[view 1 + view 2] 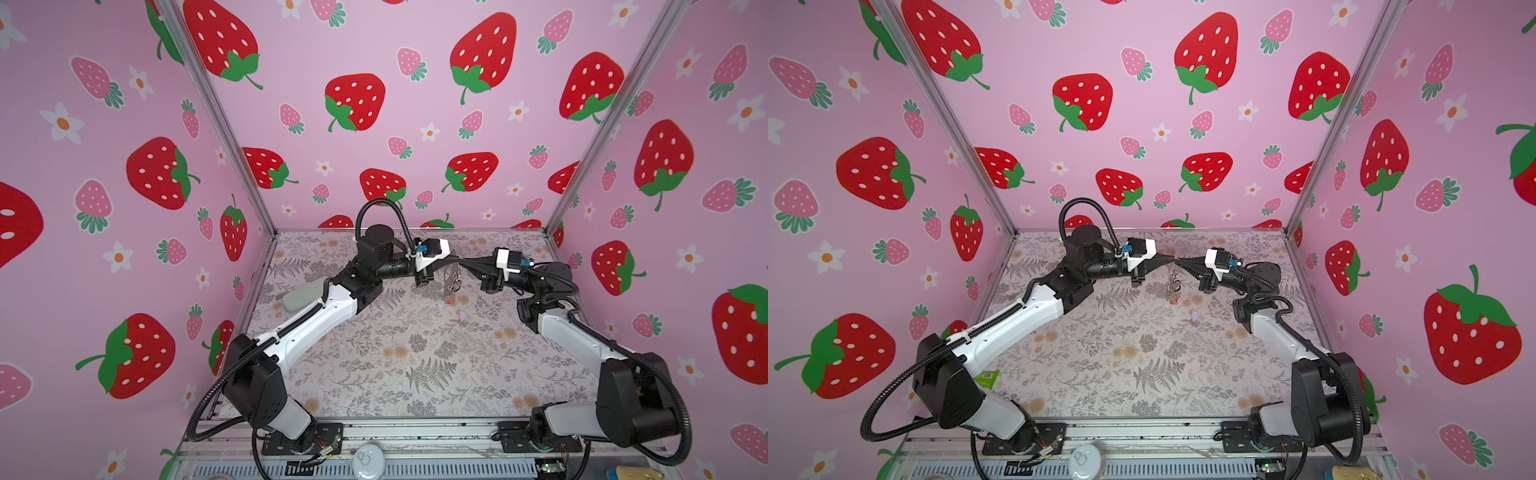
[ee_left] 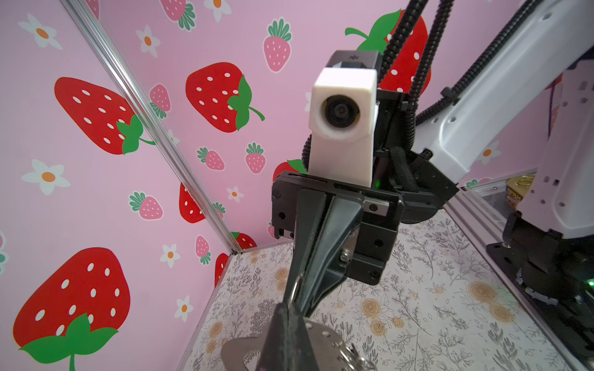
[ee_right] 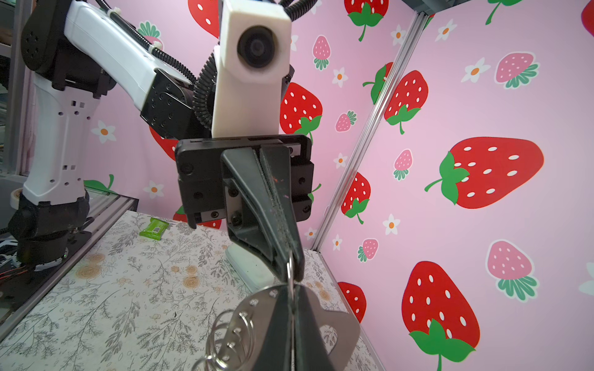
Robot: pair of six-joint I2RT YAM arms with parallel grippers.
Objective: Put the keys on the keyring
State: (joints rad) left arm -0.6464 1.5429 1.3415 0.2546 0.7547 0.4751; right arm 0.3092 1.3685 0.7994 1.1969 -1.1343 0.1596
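Left gripper, right gripper both clamped tip to tip on keyring — light, stiff, slick wire; the rest dangles beneath. Lilac key on table below right gripper — pinch its tag.

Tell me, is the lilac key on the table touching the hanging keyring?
Apart. In both top views the lilac key lies alone on the table, with a clear gap to the keyring hanging farther back.

"SPAM" on a tin can
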